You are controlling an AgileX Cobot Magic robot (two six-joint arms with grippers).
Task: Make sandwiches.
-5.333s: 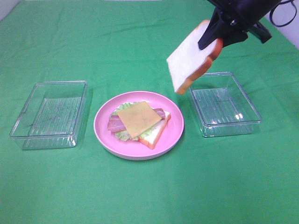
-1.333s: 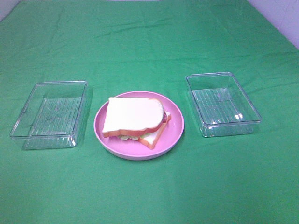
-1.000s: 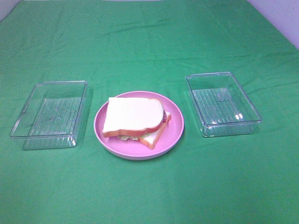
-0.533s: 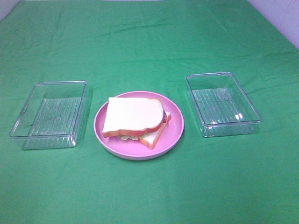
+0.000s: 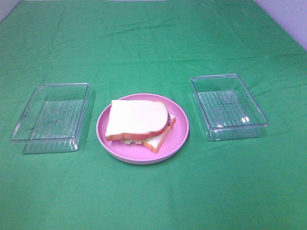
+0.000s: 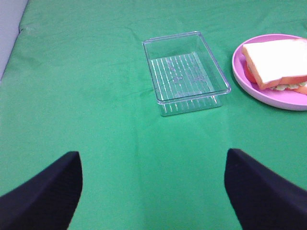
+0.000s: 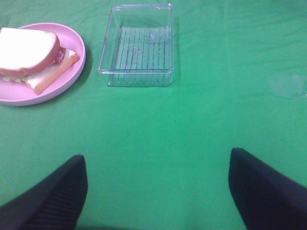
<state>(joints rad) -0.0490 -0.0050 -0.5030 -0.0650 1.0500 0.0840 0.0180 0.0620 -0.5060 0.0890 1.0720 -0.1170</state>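
The sandwich (image 5: pixel 139 123) lies flat on the plate (image 5: pixel 180 134), at the cloth's centre: white top slice with orange-brown crust skewed toward 9 o'clock, lettuce and bacon edges peeking out, bottom slice jutting toward 4 o'clock

A sandwich (image 5: pixel 136 122) sits on a pink plate (image 5: pixel 180 134) at the middle of the green tabletop (image 5: pixel 153 43); one clear tray (image 5: pixel 50 117) lies left of it; another tray (image 5: pixel 229 106) lies right.

green table (image 5: pixel 153 201), pink plate (image 5: pixel 180 136), 2 clear trays (image 5: pixel 50 117)
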